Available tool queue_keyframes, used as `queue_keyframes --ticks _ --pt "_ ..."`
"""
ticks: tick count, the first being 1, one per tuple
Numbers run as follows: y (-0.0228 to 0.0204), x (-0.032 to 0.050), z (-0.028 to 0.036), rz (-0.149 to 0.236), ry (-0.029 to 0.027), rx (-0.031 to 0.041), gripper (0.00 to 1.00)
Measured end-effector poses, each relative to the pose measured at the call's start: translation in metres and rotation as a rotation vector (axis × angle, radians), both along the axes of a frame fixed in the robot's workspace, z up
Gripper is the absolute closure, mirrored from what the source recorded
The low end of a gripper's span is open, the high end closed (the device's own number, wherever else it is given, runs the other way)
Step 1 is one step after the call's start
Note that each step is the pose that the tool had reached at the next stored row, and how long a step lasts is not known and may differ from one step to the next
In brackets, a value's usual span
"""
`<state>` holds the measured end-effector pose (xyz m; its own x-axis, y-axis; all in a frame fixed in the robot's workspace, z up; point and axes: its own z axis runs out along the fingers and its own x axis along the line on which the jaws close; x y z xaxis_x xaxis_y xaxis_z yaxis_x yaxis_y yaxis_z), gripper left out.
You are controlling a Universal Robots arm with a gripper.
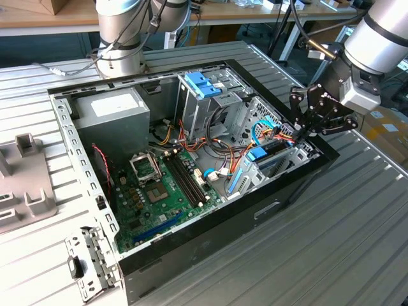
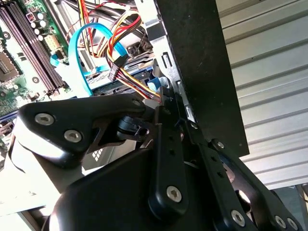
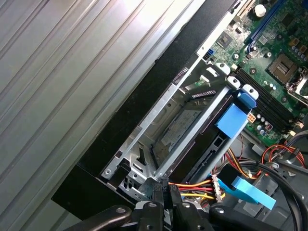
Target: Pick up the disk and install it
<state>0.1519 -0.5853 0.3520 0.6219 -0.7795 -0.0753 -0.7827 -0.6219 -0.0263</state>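
Pincer (image 1: 305, 131) closed on a cable connector, at case's (image 1: 268, 210) right rim, tips just above drive bay (image 3: 159, 144). Disk (image 1: 271, 159) seated on edge in that bay, blue tab (image 3: 234, 118) up, beside coloured cables (image 2: 120, 57). Farther left, motherboard (image 1: 159, 191); beyond, power-supply box (image 1: 111, 111). All on ribbed bench (image 1: 357, 242).

No legible text anywhere. The power supply box (image 1: 109, 106) has a pale label and the motherboard (image 1: 159, 191) carries tiny silkscreen marks, both unreadable. No readable signs or numbers elsewhere.
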Motion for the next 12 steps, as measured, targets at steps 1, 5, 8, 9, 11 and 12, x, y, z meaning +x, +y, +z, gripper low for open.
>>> queue_keyframes --ticks 1,5,8,9,11,12 --pt "0.0000 0.0000 0.0000 0.000 0.0000 0.0001 0.83" --pt "0.0000 0.0000 -0.0001 0.000 0.0000 0.0000 0.83" --pt "0.0000 0.0000 -0.0002 0.000 0.0000 0.0000 0.83" --pt "0.0000 0.0000 -0.0002 0.000 0.0000 0.0000 0.83" --pt "0.0000 -0.0003 0.0009 0.000 -0.0002 0.0006 0.83" --pt "0.0000 -0.0004 0.0026 0.000 -0.0002 0.0004 0.83"
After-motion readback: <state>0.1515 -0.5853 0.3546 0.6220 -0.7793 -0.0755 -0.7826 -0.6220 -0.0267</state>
